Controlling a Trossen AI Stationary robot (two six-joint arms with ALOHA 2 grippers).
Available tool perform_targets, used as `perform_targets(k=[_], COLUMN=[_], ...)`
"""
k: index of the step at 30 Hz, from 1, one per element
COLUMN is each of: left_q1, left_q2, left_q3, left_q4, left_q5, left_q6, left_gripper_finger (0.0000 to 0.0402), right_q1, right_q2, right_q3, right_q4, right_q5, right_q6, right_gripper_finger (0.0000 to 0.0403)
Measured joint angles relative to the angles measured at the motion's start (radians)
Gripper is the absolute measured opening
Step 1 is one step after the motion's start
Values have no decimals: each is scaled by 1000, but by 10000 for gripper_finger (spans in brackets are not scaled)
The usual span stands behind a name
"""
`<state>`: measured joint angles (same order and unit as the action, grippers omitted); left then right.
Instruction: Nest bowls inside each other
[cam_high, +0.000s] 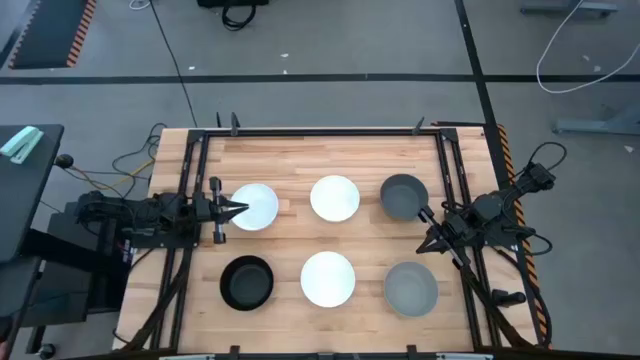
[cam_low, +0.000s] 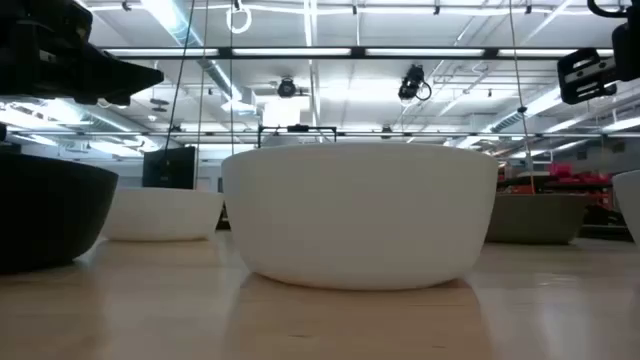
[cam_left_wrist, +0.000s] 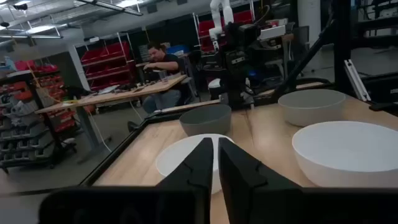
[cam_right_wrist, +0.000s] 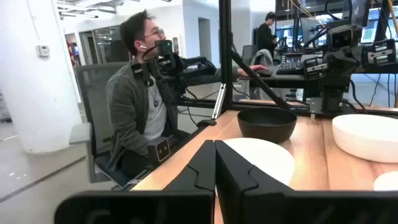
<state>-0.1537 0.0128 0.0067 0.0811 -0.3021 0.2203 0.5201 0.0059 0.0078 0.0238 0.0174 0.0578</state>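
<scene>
Six bowls stand upright on the wooden table in two rows. The far row holds a white bowl (cam_high: 258, 207), a second white bowl (cam_high: 334, 197) and a dark grey bowl (cam_high: 403, 195). In the near row are a black bowl (cam_high: 247, 282), a white bowl (cam_high: 328, 278) and a light grey bowl (cam_high: 411, 288). My left gripper (cam_high: 243, 208) is shut and hovers over the left rim of the far left white bowl (cam_left_wrist: 177, 158). My right gripper (cam_high: 424, 212), also shut, hovers by the dark grey bowl's near right rim. Both grippers (cam_low: 110, 75) (cam_low: 590, 75) hang well above the table.
A black frame (cam_high: 445, 170) runs along the table's edges. Bare wood lies between the bowls. In the wrist views, people sit (cam_right_wrist: 140, 99) (cam_left_wrist: 161, 62) in the room beyond the table.
</scene>
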Motion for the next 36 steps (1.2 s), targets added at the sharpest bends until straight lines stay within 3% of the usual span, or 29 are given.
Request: perform_targets(k=[36], left_q1=[0], left_q2=[0], left_q3=[0], left_q4=[0], left_q5=[0], left_q6=[0], left_gripper_finger=[28], right_q1=[0], right_q2=[0], right_q3=[0], right_q4=[0], right_q5=[0], right_q6=[0], right_gripper_finger=[8])
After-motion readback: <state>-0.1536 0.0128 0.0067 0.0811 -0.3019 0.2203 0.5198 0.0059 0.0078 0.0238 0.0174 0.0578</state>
